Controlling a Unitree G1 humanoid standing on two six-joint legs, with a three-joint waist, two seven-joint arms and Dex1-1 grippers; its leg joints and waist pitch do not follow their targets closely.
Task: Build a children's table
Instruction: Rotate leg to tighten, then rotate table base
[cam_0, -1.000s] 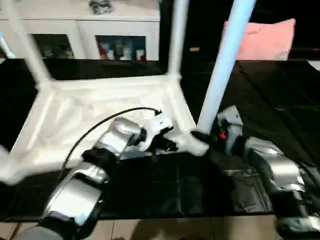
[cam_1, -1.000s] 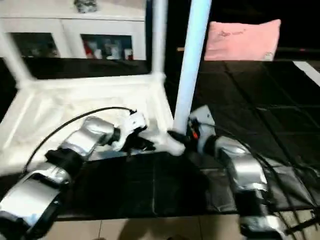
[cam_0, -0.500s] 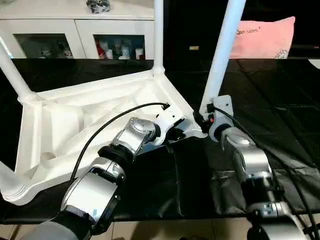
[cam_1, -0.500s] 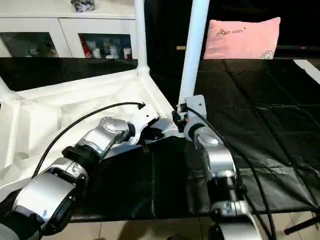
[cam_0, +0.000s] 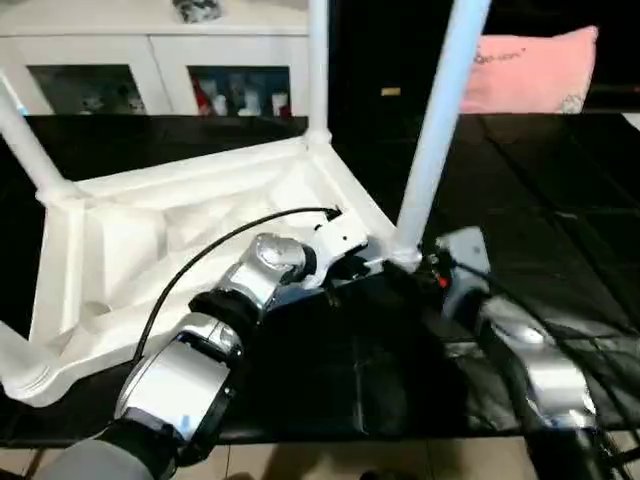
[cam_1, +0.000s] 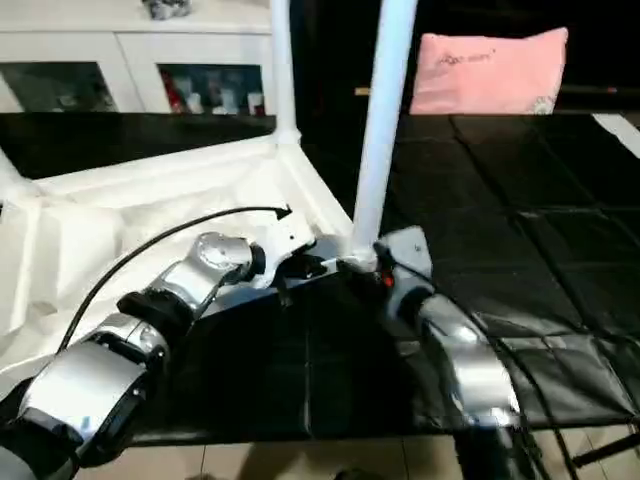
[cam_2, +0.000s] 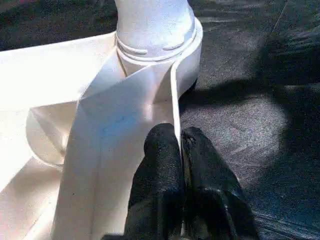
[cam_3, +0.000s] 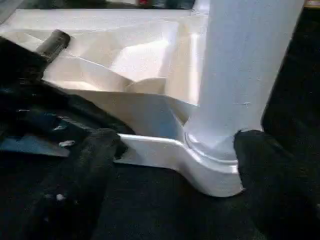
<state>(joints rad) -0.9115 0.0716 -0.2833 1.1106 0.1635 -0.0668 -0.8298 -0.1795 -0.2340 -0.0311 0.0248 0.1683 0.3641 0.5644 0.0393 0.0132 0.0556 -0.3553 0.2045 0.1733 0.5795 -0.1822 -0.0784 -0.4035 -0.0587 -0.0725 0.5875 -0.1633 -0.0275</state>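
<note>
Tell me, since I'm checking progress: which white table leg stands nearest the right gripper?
The tall white tubular leg in the near right corner socket, beside the right gripper; the others stand farther left.

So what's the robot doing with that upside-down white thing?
It is building a children's table. The white plastic tabletop lies upside down on a black mat, with long white tubular legs standing up from its corners. The left gripper is shut, pinching the tabletop's thin edge. The right gripper is open around the base of the nearest leg.
</note>
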